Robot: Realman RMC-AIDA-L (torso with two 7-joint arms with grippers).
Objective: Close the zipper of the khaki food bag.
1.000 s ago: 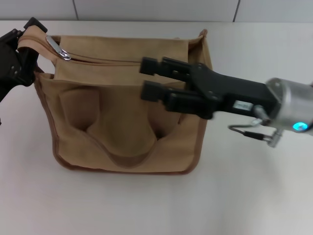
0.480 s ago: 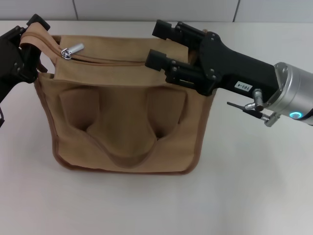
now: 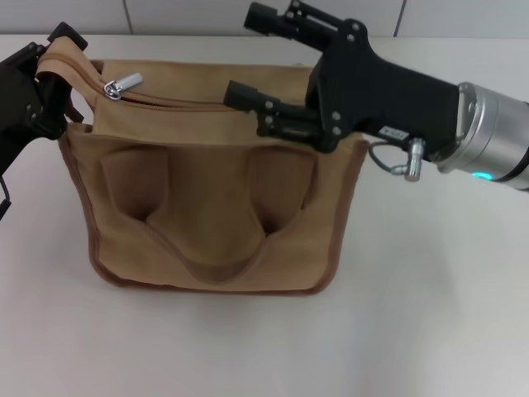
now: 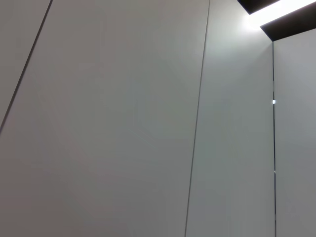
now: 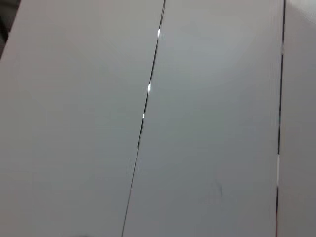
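Meanwhile, khaki food bag (image 3: 211,194) on bench (image 3: 430,314); left gripper (image 3: 45,74) pinching corner, right gripper (image 3: 256,54) jaws spread over top — we'd reach zipper (image 3: 190,101) pull, draw steadily.

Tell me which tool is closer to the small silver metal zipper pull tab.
The left tool, which grips the khaki canvas bag's corner just beside the silver pull tab. The right tool hovers open over the bag's opposite end.
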